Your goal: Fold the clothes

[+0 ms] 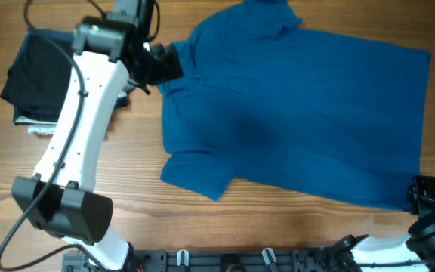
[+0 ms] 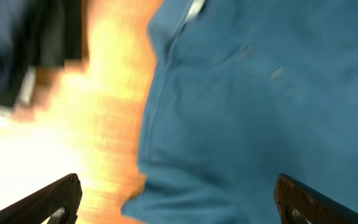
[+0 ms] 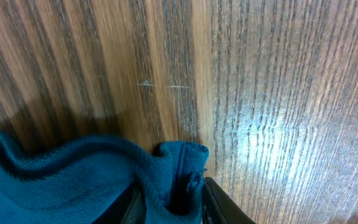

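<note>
The clothes (image 1: pixel 300 106), a medium-blue short-sleeved shirt, lie spread flat over the wooden table, collar at the left side and one sleeve pointing to the near left. My left gripper (image 1: pixel 161 64) hovers over the shirt's left shoulder by the collar. In the left wrist view this gripper (image 2: pixel 179 205) is open, its fingers (image 2: pixel 55 199) wide apart over the blue fabric (image 2: pixel 260 93) and the bare wood. My right gripper (image 1: pixel 429 193) sits at the shirt's near right hem corner. In the right wrist view the gripper (image 3: pixel 176 208) is shut on a bunched corner of the clothes (image 3: pixel 179 162).
A stack of folded black and dark navy garments (image 1: pixel 32 75) lies at the far left, with a white-grey garment (image 1: pixel 40 127) peeking out beneath it. The dark stack (image 2: pixel 17 50) also shows in the left wrist view. The table's (image 1: pixel 293 219) near edge carries a rail of clips.
</note>
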You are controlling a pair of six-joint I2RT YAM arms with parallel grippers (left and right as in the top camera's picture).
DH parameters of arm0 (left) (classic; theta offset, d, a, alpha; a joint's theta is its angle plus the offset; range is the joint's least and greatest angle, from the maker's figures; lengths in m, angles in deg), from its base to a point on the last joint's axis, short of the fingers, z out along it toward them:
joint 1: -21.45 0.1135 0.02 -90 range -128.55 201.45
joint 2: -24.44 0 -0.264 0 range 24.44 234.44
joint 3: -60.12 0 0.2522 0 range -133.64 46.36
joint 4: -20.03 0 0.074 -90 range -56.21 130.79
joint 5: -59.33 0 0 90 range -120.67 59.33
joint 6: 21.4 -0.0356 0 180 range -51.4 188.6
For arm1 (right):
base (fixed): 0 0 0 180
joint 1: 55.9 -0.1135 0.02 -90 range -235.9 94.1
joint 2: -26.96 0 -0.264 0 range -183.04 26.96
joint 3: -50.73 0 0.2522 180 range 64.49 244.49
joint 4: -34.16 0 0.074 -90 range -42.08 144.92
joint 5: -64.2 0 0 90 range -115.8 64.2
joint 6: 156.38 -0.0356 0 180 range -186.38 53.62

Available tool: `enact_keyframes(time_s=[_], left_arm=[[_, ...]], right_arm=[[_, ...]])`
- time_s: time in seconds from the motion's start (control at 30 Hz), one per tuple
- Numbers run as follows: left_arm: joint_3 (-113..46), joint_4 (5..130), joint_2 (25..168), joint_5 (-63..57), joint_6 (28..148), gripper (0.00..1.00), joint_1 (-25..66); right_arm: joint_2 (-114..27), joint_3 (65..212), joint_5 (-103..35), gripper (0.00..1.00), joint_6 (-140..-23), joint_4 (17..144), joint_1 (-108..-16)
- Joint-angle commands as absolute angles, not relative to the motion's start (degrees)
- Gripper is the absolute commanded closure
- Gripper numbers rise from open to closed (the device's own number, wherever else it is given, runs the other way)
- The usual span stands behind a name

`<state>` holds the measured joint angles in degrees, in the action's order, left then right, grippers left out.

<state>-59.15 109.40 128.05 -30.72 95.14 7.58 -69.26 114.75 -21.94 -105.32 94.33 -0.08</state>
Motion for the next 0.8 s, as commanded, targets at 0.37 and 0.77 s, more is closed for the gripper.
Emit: enact_keyframes(time_s=[0.37,0.77], left_arm=[[-24.5,98.3,122.6,-25.3,95.4,0.16,4.2],[-5.3,84.1,121.6,-18.5,86.5,0.25,4.2]], right_arm=[[-70.4,113.9,-22.5,0.7,-105.4,94.0,-0.2],[-70.4,113.9,-22.9,0.69,-105.4,93.7,-0.2]])
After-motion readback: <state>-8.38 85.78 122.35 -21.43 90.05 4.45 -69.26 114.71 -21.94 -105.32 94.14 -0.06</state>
